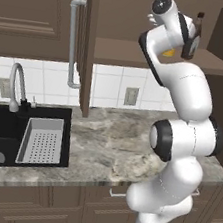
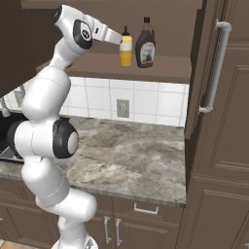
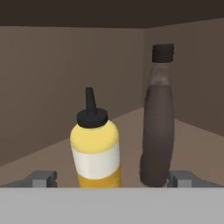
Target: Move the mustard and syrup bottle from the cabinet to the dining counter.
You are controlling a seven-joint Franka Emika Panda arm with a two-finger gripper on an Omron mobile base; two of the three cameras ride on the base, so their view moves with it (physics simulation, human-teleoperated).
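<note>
Early in the task — nothing moved yet. Both bottles upright on the open shelf of the cabinet (image 2: 160, 68), upper centre of the right base view: the mustard (image 2: 126, 47) on the left, the syrup bottle (image 2: 145, 44) just beside it on the right, apparently not touching. Same pair in the hand view, mustard (image 3: 95, 144) low and centre, syrup bottle (image 3: 158, 118) to its right and a little deeper on the shelf.

Hand (image 2: 116, 38) raised to shelf height at the upper centre of the right base view, right up against the mustard from the left. Fingers (image 3: 41, 178) spread wide at the bottom corners of the hand view, the mustard and part of the syrup bottle between them — nothing gripped. Hard to tell whether either finger touches a bottle.

Judged from this: the reach for the first bottle under way, probably the mustard, since it sits nearest the middle of the hand. Left to do: close on it, lift it clear of the shelf, carry it to the dining counter, then return for the syrup bottle. Neither delivery done. Marbled table (image 2: 136, 155) below the cabinet bare in the middle; black sink (image 1: 9, 133) at lower left of the left base view.
</note>
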